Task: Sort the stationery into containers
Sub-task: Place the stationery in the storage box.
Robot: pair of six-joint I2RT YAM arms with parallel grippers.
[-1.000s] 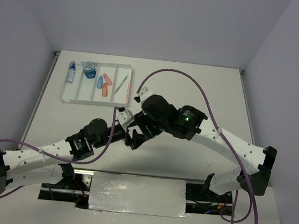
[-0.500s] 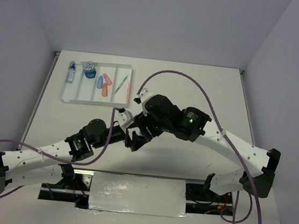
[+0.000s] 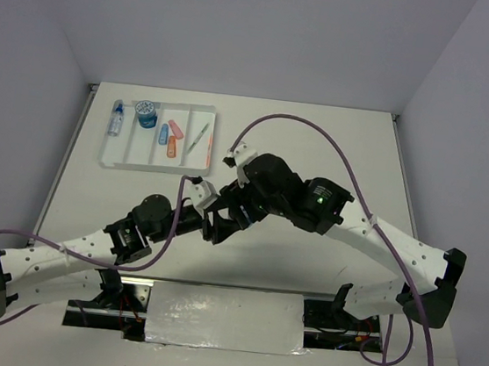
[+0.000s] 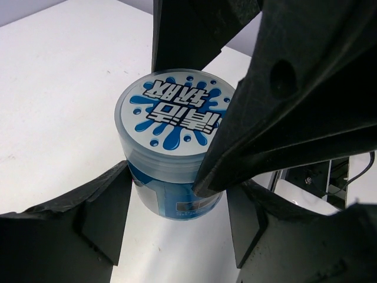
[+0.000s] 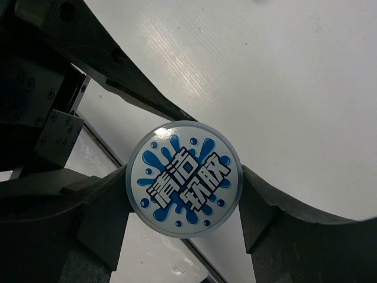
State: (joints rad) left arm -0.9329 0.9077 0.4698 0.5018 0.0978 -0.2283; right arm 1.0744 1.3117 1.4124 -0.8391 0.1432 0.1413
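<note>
White tabletop [image 3: 319,147] inside a pale walled booth. Two white arms reach in from the near edge: right arm [image 3: 379,238] bends in from the right, left arm [image 3: 68,256] from the lower left, each with a purple cable [image 3: 304,126] looping off it. Their black wrists meet near the middle of the tabletop, a little nearer than the tray's near right corner. White tray [image 3: 131,158] sits far left, four long compartments side by side.

Blue round tub [image 4: 171,121] is upright between both sets of jaws at that meeting point. Its pale lid, with a blue splash print and white lettering, faces up. Right jaws grip it at lid level: in the right wrist view a pad [image 5: 109,215] presses on each side of the lid rim. Left jaws flank the tub's lower body, pads [image 4: 103,215] at or just off its wall; cannot tell whether they clamp it. The tub's base hangs well clear of the tabletop.

In the tray, counting from the left:
- Second compartment: second blue tub [image 3: 146,114] at the far end.
- Fourth compartment: grey-green pen [image 3: 201,133] with thin orange pen [image 3: 208,150] just beside it, both lengthwise.
- First compartment: small white-and-blue bottle [image 3: 116,118].
- Third compartment: blue stub [image 3: 163,135], pink stub [image 3: 176,128] and orange stub [image 3: 172,147], close together
</note>
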